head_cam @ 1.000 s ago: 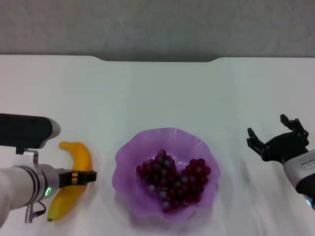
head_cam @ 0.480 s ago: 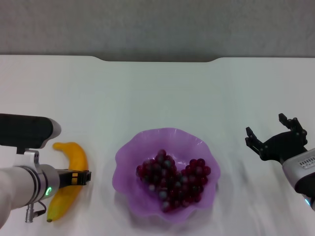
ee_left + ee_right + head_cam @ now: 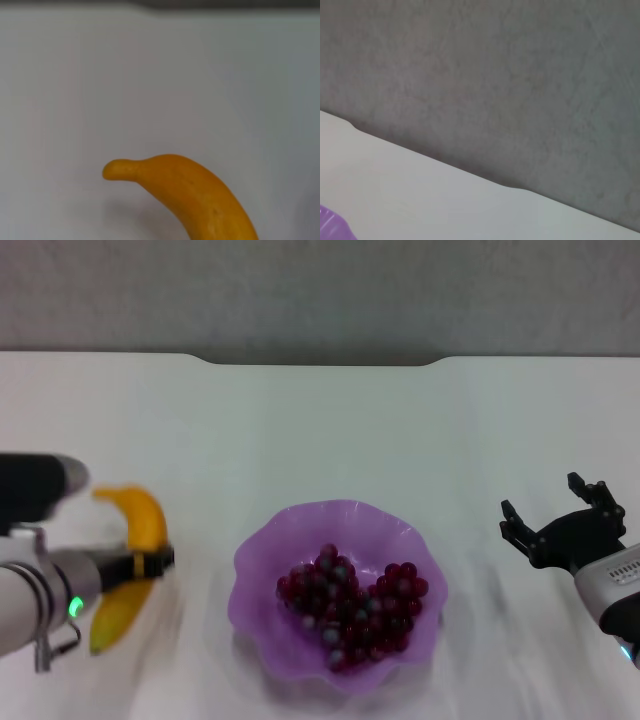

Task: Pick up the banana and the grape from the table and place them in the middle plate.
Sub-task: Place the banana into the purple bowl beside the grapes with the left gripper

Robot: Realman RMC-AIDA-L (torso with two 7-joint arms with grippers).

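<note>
While the left tool (image 3: 150, 562) pinches the banana (image 3: 130, 560) around its middle, the plate (image 3: 335, 585) sits off to its side on the bench (image 3: 320, 430). The grapes (image 3: 350, 605) lie in that plate. The right tool (image 3: 560, 520) hangs on the plate's other side with its fingers spread wide.

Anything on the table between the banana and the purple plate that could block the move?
Nothing visible does. The left gripper is at the banana, and only bare table lies between it and the middle plate, which already holds the grape.
</note>
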